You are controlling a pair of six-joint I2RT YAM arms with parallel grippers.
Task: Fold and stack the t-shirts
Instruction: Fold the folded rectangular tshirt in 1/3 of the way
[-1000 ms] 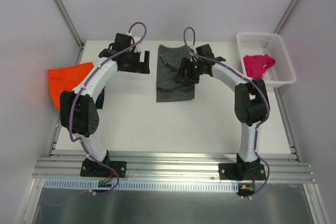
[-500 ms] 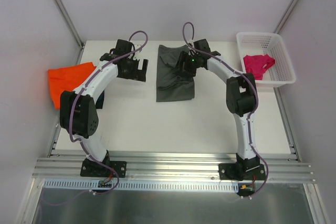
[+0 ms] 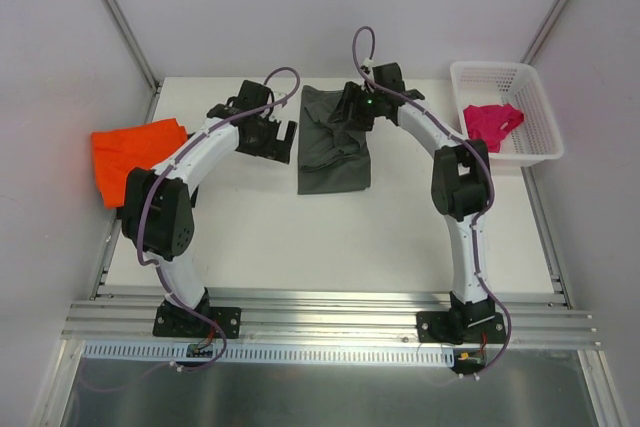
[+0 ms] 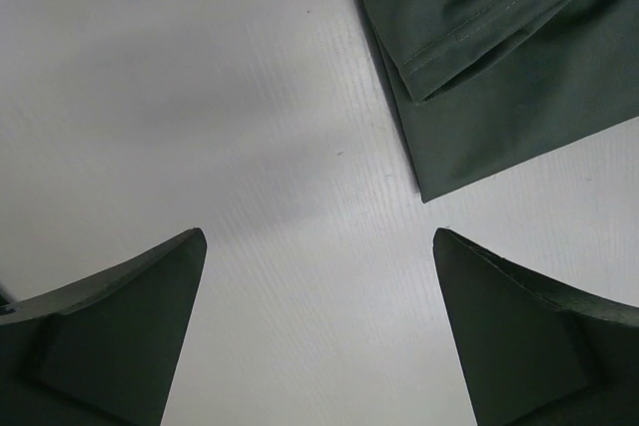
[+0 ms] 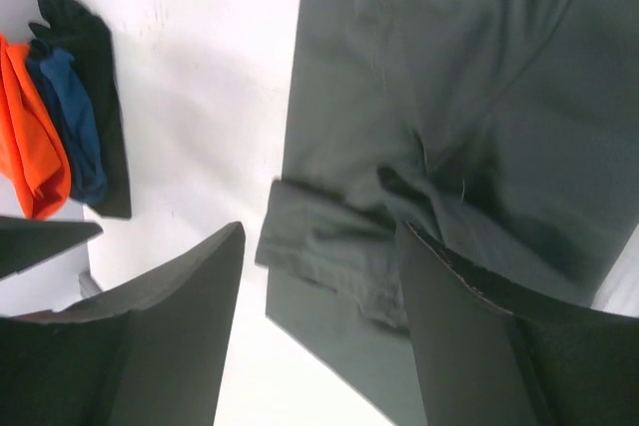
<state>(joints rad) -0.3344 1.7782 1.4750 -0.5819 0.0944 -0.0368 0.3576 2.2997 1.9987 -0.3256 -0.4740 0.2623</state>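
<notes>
1. Lying flat on the counter (image 3: 300, 237), the dark grey t-shirt (image 3: 335, 142) is a soft, matte, creased oblong with one stitched sleeve folded over.
2. The orange t-shirt (image 3: 130, 152) is bunched at the left edge, with the navy t-shirt (image 5: 70, 137) beside it.
3. The white lattice basket (image 3: 495, 77) holds the crumpled pink t-shirt (image 3: 492, 124).
4. The left fingers (image 4: 110, 346) gape wide over bare counter beside the grey hem. The right fingers (image 5: 489, 346) stand apart above the grey cloth, gripping nothing.

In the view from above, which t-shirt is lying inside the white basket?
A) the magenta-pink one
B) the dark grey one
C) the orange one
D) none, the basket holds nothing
A: the magenta-pink t-shirt lies crumpled inside the white lattice basket at the far right, while the orange t-shirt is at the left edge and the dark grey t-shirt lies in the middle.
</notes>
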